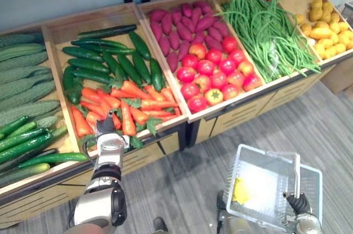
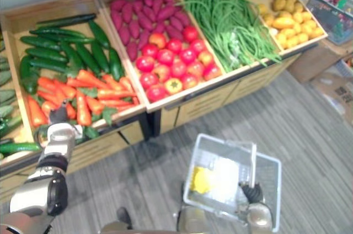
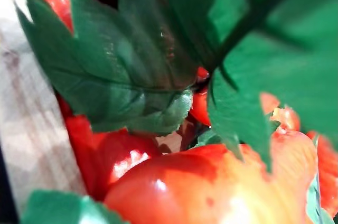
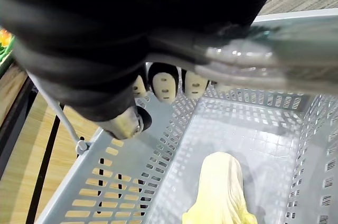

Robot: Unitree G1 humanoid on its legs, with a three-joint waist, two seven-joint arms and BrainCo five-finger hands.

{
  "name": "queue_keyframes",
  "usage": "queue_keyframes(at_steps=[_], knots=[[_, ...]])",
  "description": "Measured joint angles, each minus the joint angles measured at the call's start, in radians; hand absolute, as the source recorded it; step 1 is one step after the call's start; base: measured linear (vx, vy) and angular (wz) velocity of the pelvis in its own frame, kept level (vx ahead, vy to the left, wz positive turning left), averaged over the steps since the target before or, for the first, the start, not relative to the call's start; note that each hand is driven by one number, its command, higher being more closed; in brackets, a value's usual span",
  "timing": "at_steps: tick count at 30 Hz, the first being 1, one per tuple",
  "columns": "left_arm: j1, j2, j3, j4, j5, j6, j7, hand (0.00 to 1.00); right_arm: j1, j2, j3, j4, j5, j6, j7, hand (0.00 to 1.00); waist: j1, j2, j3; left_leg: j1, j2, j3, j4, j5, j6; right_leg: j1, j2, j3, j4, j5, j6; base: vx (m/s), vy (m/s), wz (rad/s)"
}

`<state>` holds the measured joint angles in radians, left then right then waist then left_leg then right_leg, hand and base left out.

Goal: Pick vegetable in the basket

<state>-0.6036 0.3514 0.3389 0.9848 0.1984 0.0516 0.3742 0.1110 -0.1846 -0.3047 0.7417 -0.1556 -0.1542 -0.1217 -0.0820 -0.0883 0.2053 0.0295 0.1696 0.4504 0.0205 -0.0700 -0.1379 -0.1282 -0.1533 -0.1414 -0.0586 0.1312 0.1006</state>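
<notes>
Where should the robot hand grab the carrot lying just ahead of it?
Grip the carrot across its thick orange middle, coming down from above with the left robot hand: it lies flat among others, and its leafy end looks floppy.

Wooden display bins [image 1: 83, 24] stand on a grey plank floor [image 1: 182, 190]. A cardboard box [image 2: 336, 93] lies on that floor near the rightmost bin.

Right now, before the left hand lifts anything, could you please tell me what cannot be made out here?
Whether the left hand grips any of the carrots: green leaves block the left wrist view, and its own back covers this in the eye views.
What the yellow item in the basket is: cut off by the right wrist view's edge, too small in the eye views.
</notes>
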Motion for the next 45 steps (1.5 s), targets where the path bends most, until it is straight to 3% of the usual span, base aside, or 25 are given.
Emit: queue_keyframes(at_steps=[12, 17, 23, 30, 39, 45], knots=[[0.09, -0.016, -0.017, -0.126, 0.003, 0.004, -0.028, 1.0, 0.01, 0.006, -0.003, 0.0, -0.001, 0.0, 0.0, 1.0, 0.004, 0.0, -0.024, 0.01, -0.003, -0.032, 0.002, 0.001, 0.001, 0.036, -0.006, -0.033, -0.009, 0.0, 0.0, -0.01, -0.016, 0.08], [0.125, 0.014, -0.005, -0.205, 0.024, 0.004, -0.029, 1.0, 0.029, 0.006, -0.013, 0.0, -0.002, 0.0, 0.001, 1.0, 0.008, 0.011, -0.049, 0.01, -0.002, -0.051, 0.006, 0.003, 0.004, 0.048, -0.008, -0.05, -0.009, 0.0, 0.0, -0.01, -0.012, 0.09], [0.139, 0.061, 0.014, -0.297, 0.112, 0.007, -0.033, 1.0, 0.044, 0.006, -0.044, 0.0, -0.002, 0.0, 0.001, 1.0, 0.031, 0.037, -0.067, 0.01, -0.003, -0.057, 0.007, 0.011, 0.007, 0.051, -0.01, -0.053, -0.008, 0.0, 0.0, -0.03, -0.019, 0.02], [0.214, 0.133, -0.007, -0.474, 0.289, 0.018, -0.072, 1.0, 0.058, 0.005, -0.055, -0.01, -0.003, 0.0, 0.002, 1.0, 0.032, 0.053, -0.084, 0.01, -0.004, -0.079, -0.001, 0.022, 0.006, 0.062, -0.01, -0.07, -0.008, 0.0, 0.0, -0.02, -0.017, 0.08], [0.277, 0.135, -0.054, -0.623, 0.374, -0.014, -0.113, 1.0, 0.061, 0.005, -0.057, -0.049, -0.04, 0.0, 0.025, 1.0, 0.035, 0.063, -0.109, 0.011, -0.005, -0.079, -0.003, 0.022, 0.007, 0.063, -0.011, -0.07, -0.01, 0.0, 0.0, 0.0, 0.0, 0.0], [0.277, 0.135, -0.085, -0.626, 0.375, -0.031, -0.117, 1.0, 0.057, 0.005, -0.061, -0.058, -0.041, 0.0, 0.039, 1.0, 0.029, 0.073, -0.114, 0.012, -0.005, -0.078, -0.004, 0.022, 0.007, 0.063, -0.01, -0.069, -0.012, 0.0, 0.0, 0.0, 0.0, 0.0]])
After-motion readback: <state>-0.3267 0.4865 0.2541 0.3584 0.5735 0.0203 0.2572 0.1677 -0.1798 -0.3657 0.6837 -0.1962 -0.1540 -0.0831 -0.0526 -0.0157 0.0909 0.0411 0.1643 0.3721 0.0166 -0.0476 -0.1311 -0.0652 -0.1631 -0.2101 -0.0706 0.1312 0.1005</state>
